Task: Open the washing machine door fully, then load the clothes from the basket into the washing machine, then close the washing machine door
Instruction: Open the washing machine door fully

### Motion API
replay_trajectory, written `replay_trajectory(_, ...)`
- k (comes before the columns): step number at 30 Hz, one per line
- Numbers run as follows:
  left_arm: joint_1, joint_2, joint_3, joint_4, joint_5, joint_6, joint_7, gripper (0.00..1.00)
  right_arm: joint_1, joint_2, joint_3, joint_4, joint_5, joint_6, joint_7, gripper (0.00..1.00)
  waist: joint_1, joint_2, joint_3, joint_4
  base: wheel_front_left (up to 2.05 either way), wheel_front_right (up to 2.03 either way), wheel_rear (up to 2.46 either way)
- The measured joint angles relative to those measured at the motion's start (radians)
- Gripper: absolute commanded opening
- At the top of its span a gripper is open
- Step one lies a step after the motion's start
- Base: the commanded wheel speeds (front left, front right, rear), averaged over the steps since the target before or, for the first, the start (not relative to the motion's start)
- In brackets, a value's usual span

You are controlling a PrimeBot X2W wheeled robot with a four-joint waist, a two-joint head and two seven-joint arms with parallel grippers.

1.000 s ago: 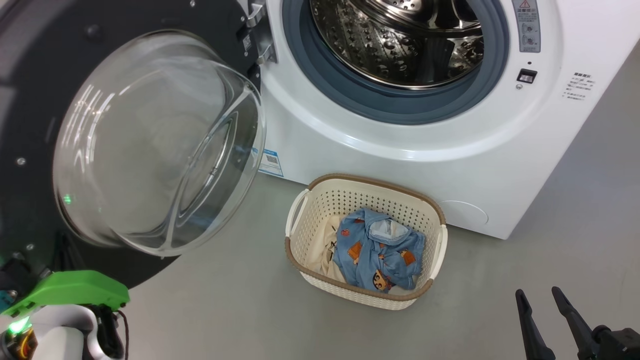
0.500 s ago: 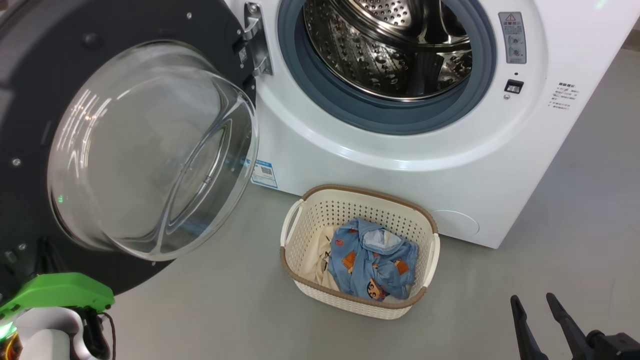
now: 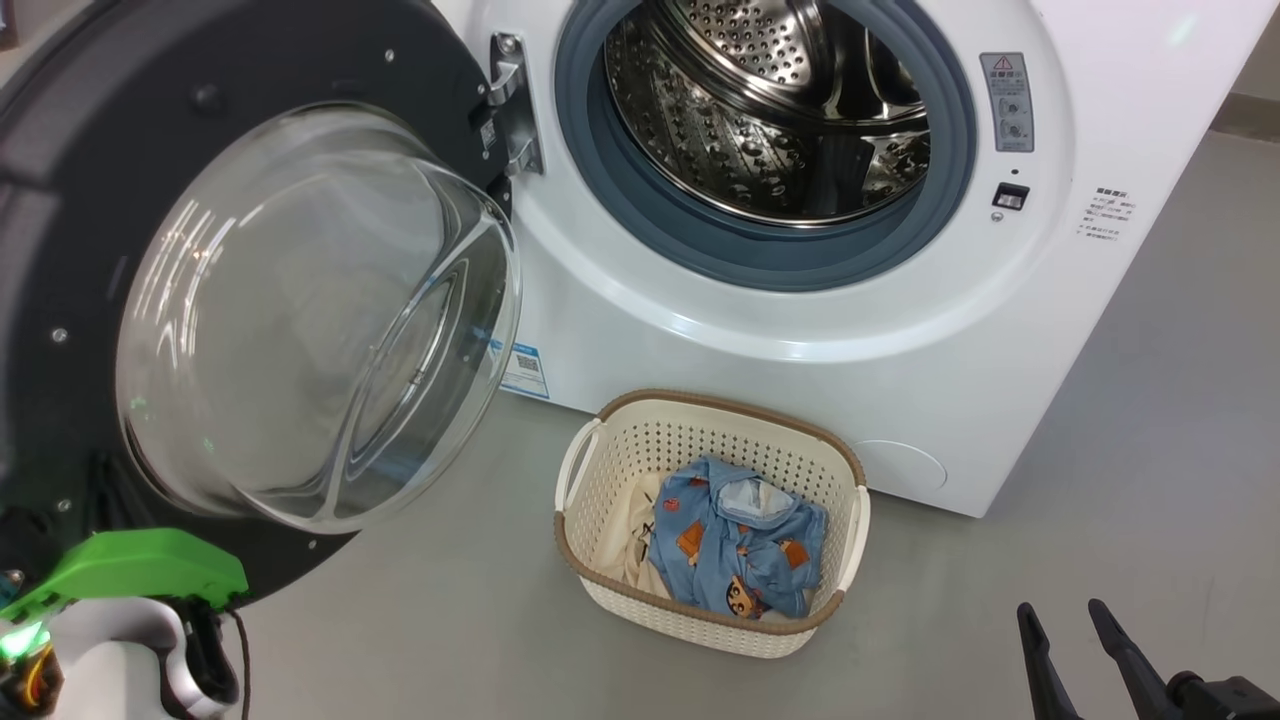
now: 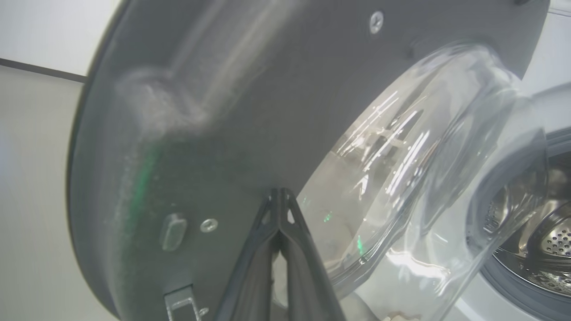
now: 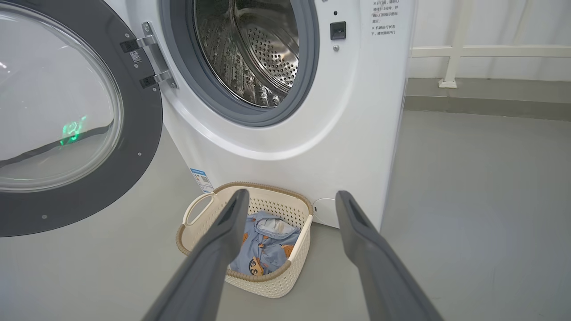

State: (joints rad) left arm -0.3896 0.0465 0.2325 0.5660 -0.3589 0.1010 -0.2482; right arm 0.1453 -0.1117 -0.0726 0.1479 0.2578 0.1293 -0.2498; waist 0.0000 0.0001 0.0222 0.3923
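Big white washing machine is standing on the grey floor, its round black glass-bowl door hanging open. Small cream basket of blue cartoon clothes is sitting in front, up and left of the nearer right tool, which is gaping empty. Left tool is squeezing shut by the door.

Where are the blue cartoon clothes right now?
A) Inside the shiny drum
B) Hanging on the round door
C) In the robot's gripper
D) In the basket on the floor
D: the clothes lie bunched in the basket, which stands on the floor in front of the washing machine.
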Motion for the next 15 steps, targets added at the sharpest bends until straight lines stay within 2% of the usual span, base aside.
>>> replay_trajectory(4, 0.003, -0.002, -0.02, -0.049, 0.021, -0.002, -0.003, 0.0, 0.0, 0.009, 0.0, 0.0, 0.0, 0.0, 0.0, 1.0, 0.0, 0.0, -0.01, -0.004, 0.0, 0.0, 0.0)
replay_trajectory(6, 0.004, -0.005, -0.033, -0.076, 0.021, -0.006, -0.007, 0.27, 0.0, 0.013, 0.0, 0.0, 0.0, 0.0, 0.0, 1.0, 0.0, 0.0, -0.015, -0.007, 0.0, 0.0, 0.0)
replay_trajectory(9, 0.019, -0.007, -0.061, -0.132, 0.029, -0.009, -0.007, 0.49, 0.001, 0.014, 0.0, -0.001, 0.0, 0.0, 0.0, 1.0, 0.0, 0.0, -0.021, -0.012, 0.0, 0.0, 0.0)
replay_trajectory(10, 0.028, -0.009, -0.07, -0.151, 0.03, -0.009, -0.007, 0.77, 0.001, 0.014, 0.0, -0.001, 0.0, 0.0, 0.0, 1.0, 0.0, 0.0, -0.023, -0.014, 0.0, 0.0, 0.0)
replay_trajectory(11, 0.038, -0.009, -0.08, -0.173, 0.03, -0.011, -0.007, 0.97, 0.002, 0.014, 0.0, -0.001, 0.0, 0.0, 0.0, 1.0, 0.0, 0.0, -0.024, -0.017, 0.0, 0.0, 0.0)
replay_trajectory(12, 0.046, -0.009, -0.091, -0.194, 0.03, -0.014, -0.007, 1.0, 0.002, 0.014, 0.001, -0.001, 0.0, 0.0, 0.0, 1.0, 0.0, 0.0, -0.026, -0.02, 0.0, 0.0, 0.0)
replay_trajectory(15, 0.072, -0.009, -0.124, -0.264, 0.03, -0.025, -0.004, 1.0, 0.002, 0.014, 0.002, -0.004, 0.0, 0.0, 0.0, 1.0, 0.0, 0.0, -0.03, -0.033, 0.0, 0.0, 0.0)
